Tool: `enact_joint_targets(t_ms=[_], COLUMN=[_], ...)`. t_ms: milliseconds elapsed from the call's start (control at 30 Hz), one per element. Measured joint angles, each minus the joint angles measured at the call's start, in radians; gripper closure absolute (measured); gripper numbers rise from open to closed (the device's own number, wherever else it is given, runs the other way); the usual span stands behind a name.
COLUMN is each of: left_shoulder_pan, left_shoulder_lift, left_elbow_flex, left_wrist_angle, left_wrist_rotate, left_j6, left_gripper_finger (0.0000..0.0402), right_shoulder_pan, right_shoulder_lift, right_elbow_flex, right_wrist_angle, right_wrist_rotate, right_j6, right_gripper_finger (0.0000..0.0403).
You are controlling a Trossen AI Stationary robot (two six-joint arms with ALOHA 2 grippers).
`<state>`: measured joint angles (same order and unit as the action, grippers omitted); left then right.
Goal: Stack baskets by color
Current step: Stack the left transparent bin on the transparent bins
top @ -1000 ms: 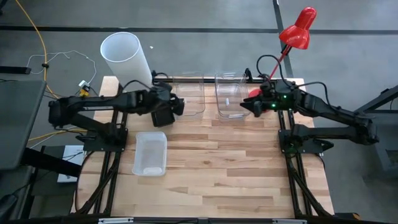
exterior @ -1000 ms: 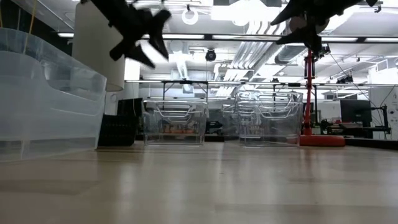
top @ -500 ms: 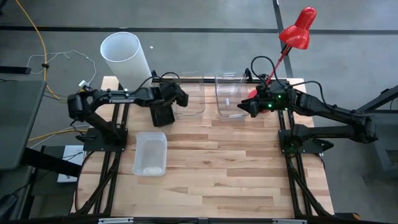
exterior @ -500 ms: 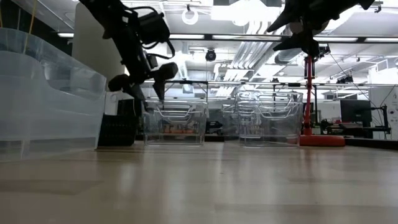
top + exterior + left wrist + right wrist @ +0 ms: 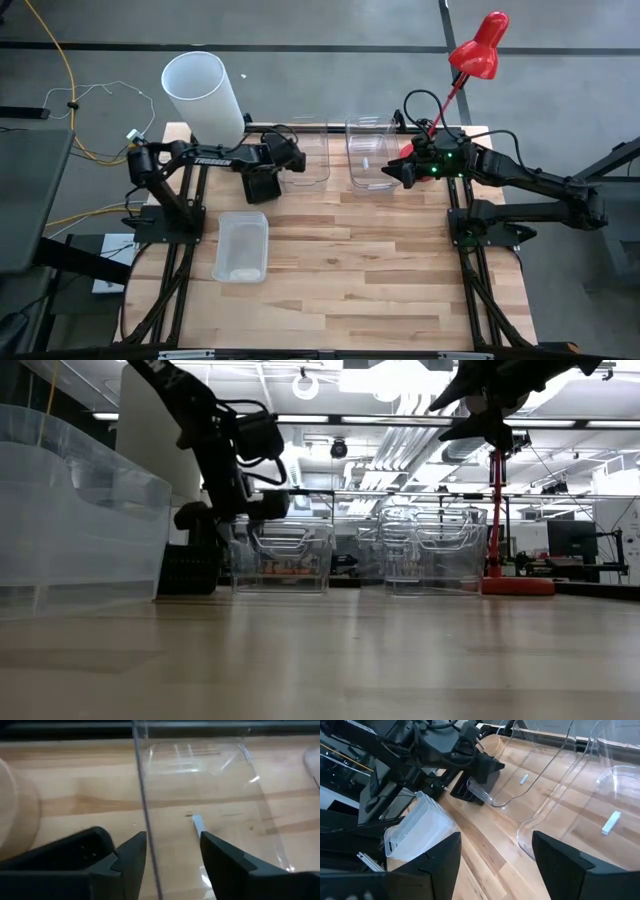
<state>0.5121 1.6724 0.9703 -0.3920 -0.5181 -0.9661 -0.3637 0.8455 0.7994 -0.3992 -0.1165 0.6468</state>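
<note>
High view: left end effector [image 5: 283,168] spread astride left clear basket [image 5: 305,158] wall, beside black basket [image 5: 262,186]. Right end effector [image 5: 396,170] spread, hovering by right clear basket [image 5: 370,155]. Frosted basket [image 5: 241,246] alone nearer desk [image 5: 380,270] front. No stack visible yet; clear pairing appears next.

Overhead looks straight down on the whole table [image 5: 350,270]; low camera looks level across it; wrist cameras sit close; all share the clear bin [image 5: 305,160].
</note>
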Motion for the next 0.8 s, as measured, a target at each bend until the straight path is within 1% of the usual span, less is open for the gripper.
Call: enact_joint_targets(t_ms=[133, 200, 300, 400, 467, 567, 667, 800], left_shoulder_pan=[0.000, 0.000, 0.000, 0.000, 0.000, 0.000, -0.001, 0.000], left_shoulder_lift=[0.016, 0.022, 0.024, 0.024, 0.023, 0.008, -0.014, -0.064], left_elbow_flex=[0.000, 0.000, 0.000, 0.000, 0.000, 0.000, -0.001, -0.001], left_wrist_angle=[0.028, 0.033, 0.052, 0.055, 0.060, 0.064, 0.070, 0.081], left_wrist_rotate=[0.018, 0.032, 0.040, 0.043, 0.051, 0.057, 0.065, 0.051], left_j6=[0.000, 0.002, 0.033, 0.049, 0.057, 0.061, 0.075, 0.087], left_gripper_finger=[0.0256, 0.0276, 0.0317, 0.0370, 0.0393, 0.0392, 0.0399, 0.0400], right_shoulder_pan=[0.000, 0.000, 0.000, 0.000, 0.000, 0.000, 0.000, 0.000], right_shoulder_lift=[0.000, 0.000, 0.000, 0.000, 0.000, 0.000, 0.000, 0.000], right_elbow_flex=[0.000, 0.000, 0.000, 0.000, 0.000, 0.000, 0.000, 0.000], right_wrist_angle=[0.000, 0.000, 0.000, 0.000, 0.000, 0.000, 0.000, 0.001], right_wrist_rotate=[0.000, 0.001, 0.001, 0.001, 0.002, 0.002, 0.002, 0.002], right_j6=[0.000, 0.000, 0.000, 0.000, 0.000, 0.000, 0.001, 0.003], right_gripper_finger=[0.0172, 0.0172, 0.0172, 0.0172, 0.0172, 0.0172, 0.0172, 0.0172])
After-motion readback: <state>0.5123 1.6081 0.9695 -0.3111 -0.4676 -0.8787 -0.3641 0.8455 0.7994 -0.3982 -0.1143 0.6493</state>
